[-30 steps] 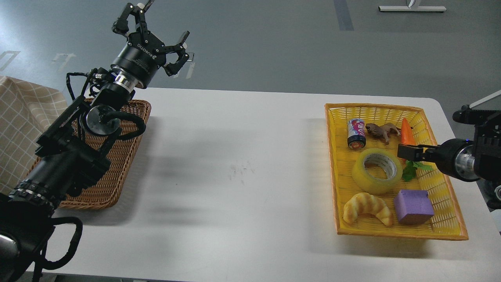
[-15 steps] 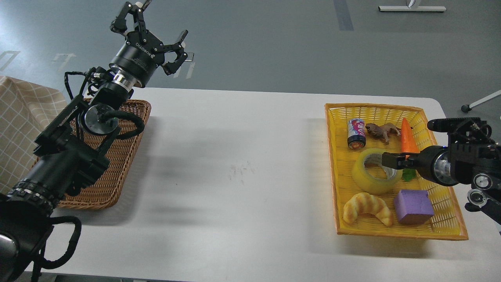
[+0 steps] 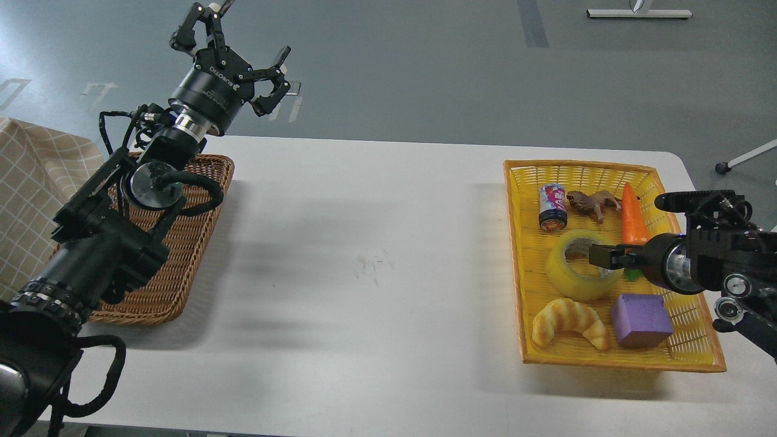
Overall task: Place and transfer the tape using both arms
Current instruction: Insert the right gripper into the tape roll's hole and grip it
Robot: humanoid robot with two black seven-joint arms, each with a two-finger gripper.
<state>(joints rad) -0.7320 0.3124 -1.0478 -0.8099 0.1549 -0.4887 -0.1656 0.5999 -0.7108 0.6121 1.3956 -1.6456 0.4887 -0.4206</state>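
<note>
The tape [image 3: 567, 276], a yellow translucent roll with a grey-white core, lies flat in the yellow basket [image 3: 576, 164] at the right. My right gripper [image 3: 598, 255] comes in from the right edge, low over the roll, with its dark tip over the core opening. Its fingers cannot be told apart. My left gripper [image 3: 246, 42] is raised high over the table's far left, above the brown wicker basket [image 3: 182, 255]. Its fingers are spread open and empty.
The yellow basket also holds a croissant [image 3: 569, 321], a purple block [image 3: 640, 318], a small can [image 3: 552, 206], a brown toy animal [image 3: 592, 202] and a carrot [image 3: 632, 215]. A checked cloth [image 3: 36, 188] lies at the far left.
My right gripper has moved left from beside the carrot until its tip is over the tape's core. The left arm has hardly moved.
</note>
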